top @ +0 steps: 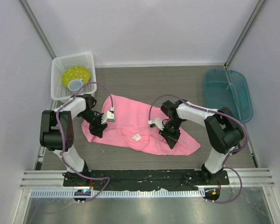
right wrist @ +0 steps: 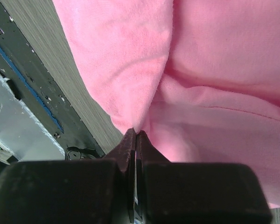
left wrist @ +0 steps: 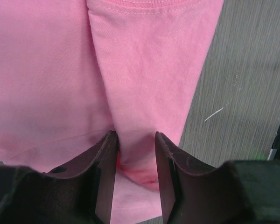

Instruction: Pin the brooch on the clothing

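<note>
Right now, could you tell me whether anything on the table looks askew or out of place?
The pink T-shirt lies rumpled and slanted rather than flat, and the right gripper pinches a fold of it. No brooch shows anywhere.

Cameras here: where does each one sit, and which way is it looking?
Top external: above and behind the robot, looking down on the table; both arms show.
Left wrist: on the left arm, looking along its open left end effector at the T-shirt.
Right wrist: likewise, right end effector shut on fabric.
Shared: all three see the pink T-shirt.
</note>
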Robot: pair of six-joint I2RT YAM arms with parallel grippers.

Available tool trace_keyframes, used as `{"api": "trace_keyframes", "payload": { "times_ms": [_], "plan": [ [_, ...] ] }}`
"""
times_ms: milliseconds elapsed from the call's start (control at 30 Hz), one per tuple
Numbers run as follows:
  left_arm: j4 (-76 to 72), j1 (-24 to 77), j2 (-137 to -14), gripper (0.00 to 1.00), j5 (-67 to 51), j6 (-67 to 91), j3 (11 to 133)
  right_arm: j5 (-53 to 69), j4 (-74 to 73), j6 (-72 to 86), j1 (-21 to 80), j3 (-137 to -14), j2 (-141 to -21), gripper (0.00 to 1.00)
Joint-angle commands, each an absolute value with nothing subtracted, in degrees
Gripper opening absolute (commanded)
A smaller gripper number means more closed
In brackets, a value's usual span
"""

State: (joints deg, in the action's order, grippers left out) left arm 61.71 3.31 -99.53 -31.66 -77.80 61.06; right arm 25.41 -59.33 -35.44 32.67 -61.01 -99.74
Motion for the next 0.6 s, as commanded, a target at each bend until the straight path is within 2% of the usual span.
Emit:
{"api": "trace_keyframes", "payload": {
  "times_ms": [0, 133, 233, 267, 300, 367, 567],
  "plan": [
    [64.9, 3.4, -98.5, 0.40, -32.8, -80.6, 61.9, 25.7, -60.5, -35.2, 32.9, -62.0, -97.2, 0.01],
    [63.5, 3.5, -96.9, 0.31, -31.2, -79.4, 60.4, 25.6, -60.5, -35.1, 32.8, -62.0, -96.9, 0.01],
    [61.6, 3.4, -95.0, 0.15, -31.3, -74.8, 60.3, 24.7, -60.3, -34.5, 32.8, -62.7, -96.3, 0.01],
    [61.3, 3.5, -94.4, 0.07, -32.2, -72.9, 61.0, 24.4, -60.1, -34.1, 32.5, -63.2, -96.2, 0.01],
    [60.7, 3.5, -92.8, 0.04, -32.8, -67.7, 61.6, 24.1, -60.1, -33.8, 32.3, -63.8, -96.0, 0.01],
    [59.3, 3.4, -90.2, 0.00, -35.3, -63.4, 64.1, 22.4, -60.0, -32.5, 31.5, -66.9, -95.1, 0.01],
    [54.1, 2.2, -73.6, 0.00, -38.4, -49.1, 68.6, 20.5, -64.1, -30.9, 23.0, -82.4, -89.8, 0.01]
  ]
}}
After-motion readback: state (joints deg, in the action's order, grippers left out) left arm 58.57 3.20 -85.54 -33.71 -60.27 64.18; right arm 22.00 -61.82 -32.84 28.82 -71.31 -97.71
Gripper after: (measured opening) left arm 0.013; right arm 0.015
